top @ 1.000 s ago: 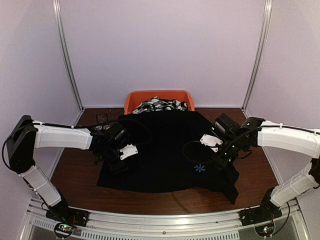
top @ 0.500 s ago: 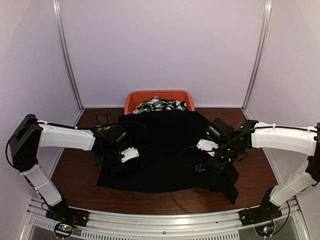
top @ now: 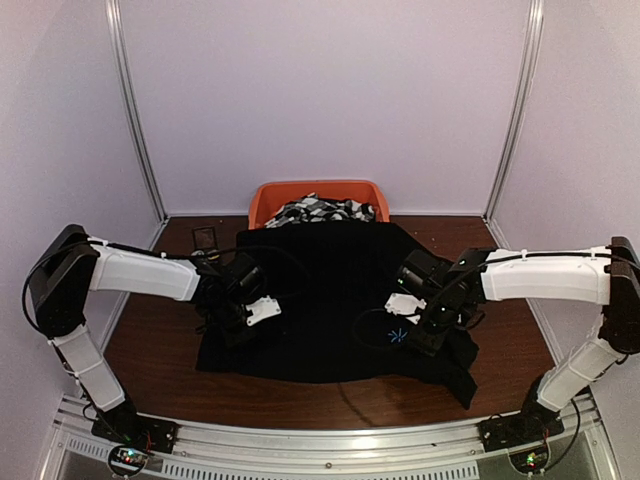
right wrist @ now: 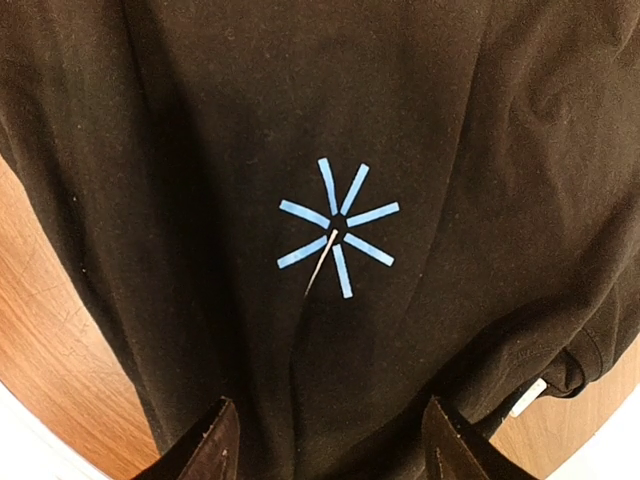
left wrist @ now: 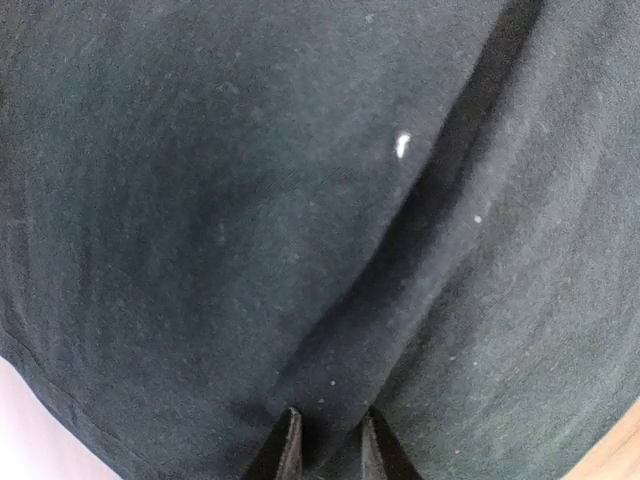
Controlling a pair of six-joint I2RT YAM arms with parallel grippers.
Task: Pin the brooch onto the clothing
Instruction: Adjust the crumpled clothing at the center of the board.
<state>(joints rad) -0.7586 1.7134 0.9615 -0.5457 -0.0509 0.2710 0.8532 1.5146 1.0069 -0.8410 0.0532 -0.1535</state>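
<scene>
My left fingers (left wrist: 288, 452) are pressed almost together on a ridge of the shirt (left wrist: 200, 250). The fold rises from between them and runs up and to the right, past a small white fleck (left wrist: 402, 146) on the cloth.

My right fingers (right wrist: 215, 445) stand wide apart with nothing between them but the flat shirt below; I cannot tell whether they touch it. Straight ahead of them is the light-blue starburst (right wrist: 337, 228). A thin pale pin (right wrist: 320, 262) lies on the cloth, slanting from the starburst's centre back toward me and to the left. By my right-hand finger the hem is crumpled, and a tiny white tag (right wrist: 527, 397) shows there. Brown worktop (right wrist: 50, 330) shows past the shirt's edge on the left.

From above, the shirt is spread over the middle of the worktop, its near right corner bunched and hanging toward the near edge. My left fingers are on its left part, well apart from my right fingers, which are just beside the starburst on the right part.

Farther off, a small dark object (top: 204, 237) lies on the worktop by the shirt's far left corner. At the back wall stands an orange bin (top: 270, 195) holding black-and-white patterned cloth (top: 320, 210). The shirt's far edge reaches the bin's front.
</scene>
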